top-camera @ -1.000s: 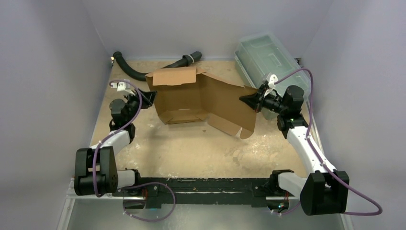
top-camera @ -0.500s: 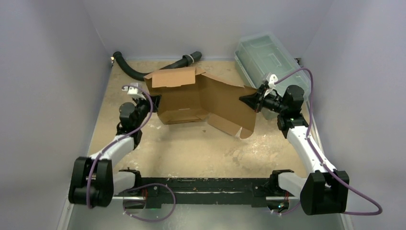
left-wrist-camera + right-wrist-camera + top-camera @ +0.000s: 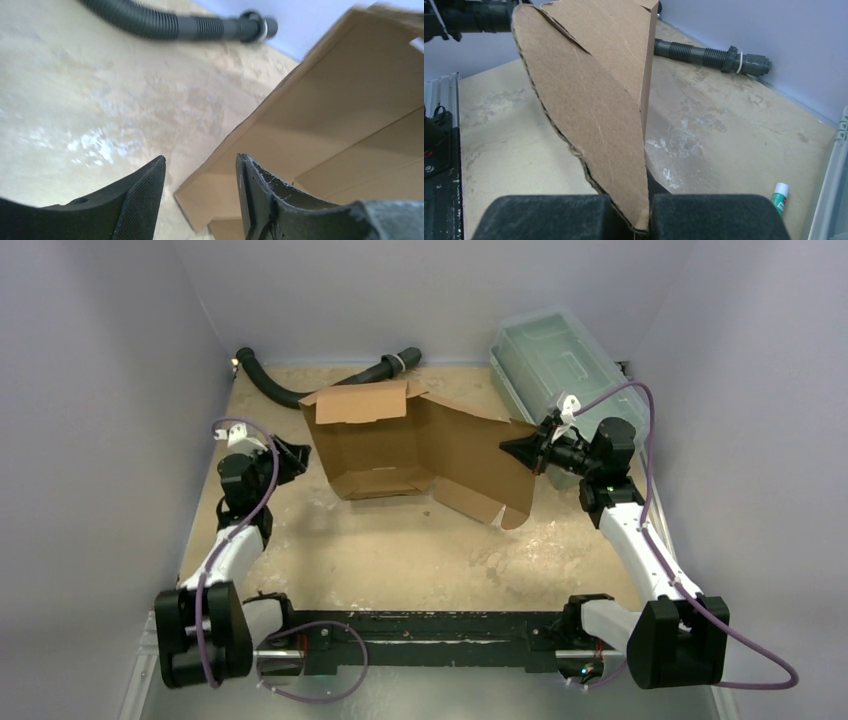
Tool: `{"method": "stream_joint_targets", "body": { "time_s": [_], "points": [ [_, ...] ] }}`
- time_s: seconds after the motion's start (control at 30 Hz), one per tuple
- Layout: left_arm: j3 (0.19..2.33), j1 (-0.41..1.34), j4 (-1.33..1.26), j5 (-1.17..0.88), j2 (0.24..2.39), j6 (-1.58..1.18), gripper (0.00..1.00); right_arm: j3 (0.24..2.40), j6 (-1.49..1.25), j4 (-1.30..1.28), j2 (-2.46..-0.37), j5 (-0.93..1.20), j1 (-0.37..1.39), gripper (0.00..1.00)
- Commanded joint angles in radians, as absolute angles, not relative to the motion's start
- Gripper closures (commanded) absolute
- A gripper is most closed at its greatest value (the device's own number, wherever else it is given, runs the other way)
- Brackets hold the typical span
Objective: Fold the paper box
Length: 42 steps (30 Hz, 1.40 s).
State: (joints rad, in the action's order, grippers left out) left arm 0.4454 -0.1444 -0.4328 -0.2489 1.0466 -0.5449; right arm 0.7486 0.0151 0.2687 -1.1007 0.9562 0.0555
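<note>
The paper box is a brown cardboard sheet, partly folded, lying mid-table with its rear flap raised and its right panel lifted. My right gripper is shut on the edge of that right panel; in the right wrist view the cardboard runs down into the closed gripper. My left gripper is open just left of the box's left wall, not touching it. In the left wrist view the gripper frames the box's near corner, which lies beyond the fingertips.
A black corrugated hose lies along the back left, close behind the box. A clear greenish plastic bin stands at the back right behind the right arm. A small glue stick lies beside the bin.
The left gripper was at the box's left wall and closed there; it has since opened and drawn back to the left. The right gripper and its panel have not moved.
</note>
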Motion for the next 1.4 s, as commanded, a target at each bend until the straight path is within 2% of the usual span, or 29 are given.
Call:
{"method": "stream_joint_targets", "body": {
  "time_s": [0.0, 0.2, 0.47, 0.63, 0.77, 0.97, 1.03, 1.2, 1.37],
  "points": [
    [0.472, -0.176, -0.589, -0.510, 1.200, -0.650, 0.46, 0.793, 0.018, 0.284, -1.102, 0.973, 0.051, 1.00],
    [0.482, -0.187, -0.872, -0.618, 1.325, -0.715, 0.45, 0.792, 0.015, 0.287, -1.103, 0.982, 0.051, 1.00],
    [0.509, -0.185, -0.993, -0.593, 1.418, -0.650, 0.45, 0.788, 0.007, 0.296, -1.101, 0.992, 0.051, 1.00],
    [0.485, -0.171, -1.027, -0.530, 1.394, -0.591, 0.46, 0.788, 0.006, 0.298, -1.101, 0.992, 0.051, 1.00],
    [0.479, -0.146, -1.025, -0.508, 1.384, -0.579, 0.56, 0.788, 0.006, 0.299, -1.101, 0.995, 0.051, 1.00],
    [0.452, -0.036, -0.966, -0.445, 1.322, -0.489, 0.92, 0.787, 0.006, 0.304, -1.099, 1.000, 0.051, 1.00],
    [0.409, -0.009, -0.971, -0.405, 1.269, -0.475, 1.00, 0.788, 0.007, 0.304, -1.095, 1.002, 0.051, 1.00],
    [0.293, 0.076, -0.947, -0.277, 1.092, -0.439, 1.00, 0.787, 0.007, 0.302, -1.083, 1.003, 0.051, 1.00],
    [0.284, 0.162, -0.838, -0.193, 0.998, -0.344, 1.00, 0.786, 0.006, 0.303, -1.086, 1.015, 0.052, 1.00]
  ]
}}
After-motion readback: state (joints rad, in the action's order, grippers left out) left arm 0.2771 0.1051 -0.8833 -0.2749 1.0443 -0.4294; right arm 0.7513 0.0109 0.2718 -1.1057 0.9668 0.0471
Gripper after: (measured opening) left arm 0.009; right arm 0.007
